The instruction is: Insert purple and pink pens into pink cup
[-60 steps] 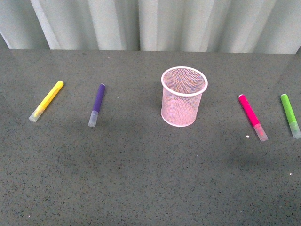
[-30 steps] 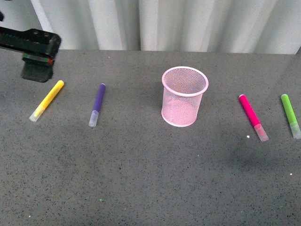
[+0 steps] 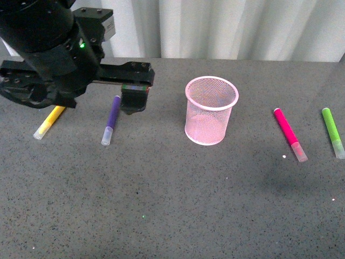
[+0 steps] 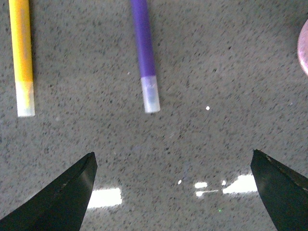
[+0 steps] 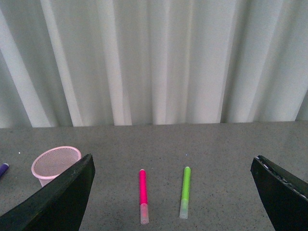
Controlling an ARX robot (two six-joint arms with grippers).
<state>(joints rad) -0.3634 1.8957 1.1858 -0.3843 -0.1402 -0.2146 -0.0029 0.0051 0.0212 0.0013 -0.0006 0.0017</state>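
Observation:
The purple pen (image 3: 111,120) lies left of the pink cup (image 3: 210,110), clear cap toward me. The pink pen (image 3: 289,134) lies right of the cup. My left gripper (image 3: 133,101) hangs over the table just right of the purple pen's far end, open and empty. In the left wrist view the purple pen (image 4: 144,53) lies ahead of the open left gripper (image 4: 173,159), apart from both fingers. The right wrist view shows the pink pen (image 5: 143,192) and the cup (image 5: 55,163) well ahead of my open, empty right gripper (image 5: 173,159), which is outside the front view.
A yellow marker (image 3: 48,121) lies left of the purple pen, partly under my left arm. A lime green marker (image 3: 332,132) lies right of the pink pen near the table's right edge. A white curtain (image 3: 226,27) hangs behind the grey table (image 3: 172,205).
My left arm has come into the front view from the left and swung right, from above the yellow marker to beside the purple pen. Pens and cup have not moved.

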